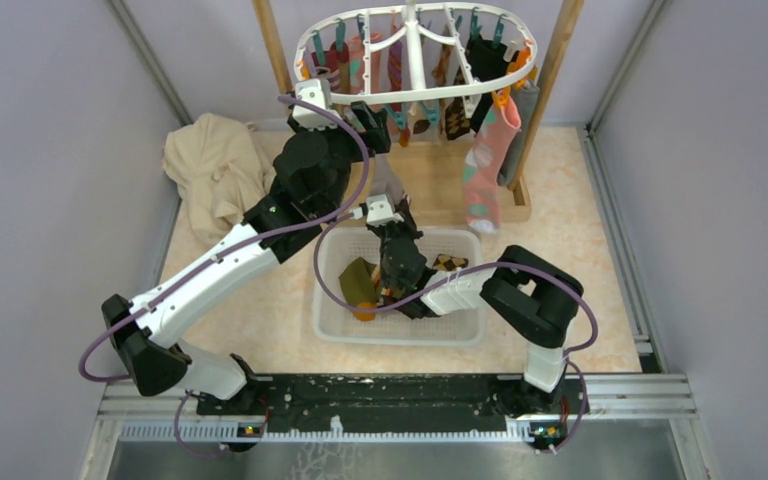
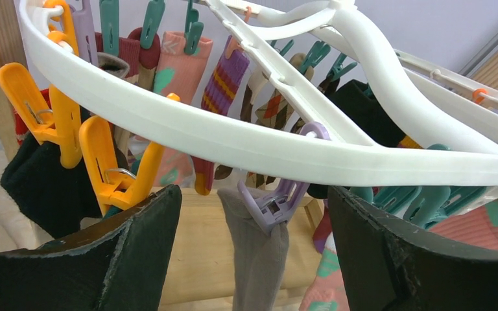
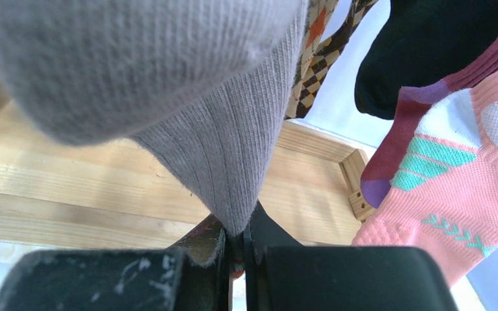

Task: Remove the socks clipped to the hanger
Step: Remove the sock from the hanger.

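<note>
mossy: Lavender walls all round, pale speckled counter (image 1: 580,300) underneath. What's crowding the rig, biggest first?

dell: Wooden frame (image 1: 550,80) at the back, two posts, with the one white oval hanger (image 1: 410,97) up between them. Then one beige cloth (image 1: 210,165) heaped on the left, and one white mesh basket (image 1: 360,332) in the middle, right under both arms. A few socks (image 1: 358,280) lie in it, but the right arm covers most of them, so no count from me.

mossy: and the ones on the hanger?

dell: Bunched under the rim on teal and orange clips, too overlapped to count. One long pink sock (image 1: 485,170) dangles off the right end. One grey sock (image 3: 220,129) hangs from the one purple clip (image 2: 279,201) at the front rim. Two orange clips (image 2: 113,168) sit just beside the left finger, kinda in the way.

mossy: grippers?

dell: Left gripper (image 2: 253,194) is spread wide, a finger either side of that purple clip, not touching it. Right gripper (image 3: 237,240) is clamped tight on the grey sock's lower end.
</note>
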You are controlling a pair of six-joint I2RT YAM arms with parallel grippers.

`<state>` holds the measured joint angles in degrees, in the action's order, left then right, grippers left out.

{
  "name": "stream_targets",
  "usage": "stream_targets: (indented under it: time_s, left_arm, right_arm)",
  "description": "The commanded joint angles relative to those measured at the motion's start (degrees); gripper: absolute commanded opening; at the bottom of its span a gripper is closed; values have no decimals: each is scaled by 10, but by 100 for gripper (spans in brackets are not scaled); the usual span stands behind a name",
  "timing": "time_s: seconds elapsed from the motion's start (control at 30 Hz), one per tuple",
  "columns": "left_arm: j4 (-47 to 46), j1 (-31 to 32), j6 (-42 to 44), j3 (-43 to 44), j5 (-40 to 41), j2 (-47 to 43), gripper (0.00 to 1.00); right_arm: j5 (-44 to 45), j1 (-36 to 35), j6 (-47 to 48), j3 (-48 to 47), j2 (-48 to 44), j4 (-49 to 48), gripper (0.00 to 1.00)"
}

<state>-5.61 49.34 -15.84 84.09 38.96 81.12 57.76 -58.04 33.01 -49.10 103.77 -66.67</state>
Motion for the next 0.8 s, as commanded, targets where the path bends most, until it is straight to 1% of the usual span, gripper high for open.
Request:
stream_targets:
  time_s: [0.0, 0.13, 0.33, 0.47, 0.77]
  left_arm:
    - [-30, -2, -6, 19, 10, -1, 89]
    - [-35, -2, -7, 16, 15, -2, 92]
    - [-46, -3, -4, 4, 31, -10, 94]
    - [-75, -4, -1, -19, 36, -26, 92]
    - [-67, -10, -5, -19, 31, -26, 82]
  right_arm:
    - [5, -7, -4, -2, 6, -21, 0]
    - [5, -7, -5, -4, 9, -18, 0]
    - [4, -7, -4, -5, 12, -16, 0]
    - [5, -7, -9, -5, 13, -12, 0]
    - [4, -7, -15, -6, 15, -5, 0]
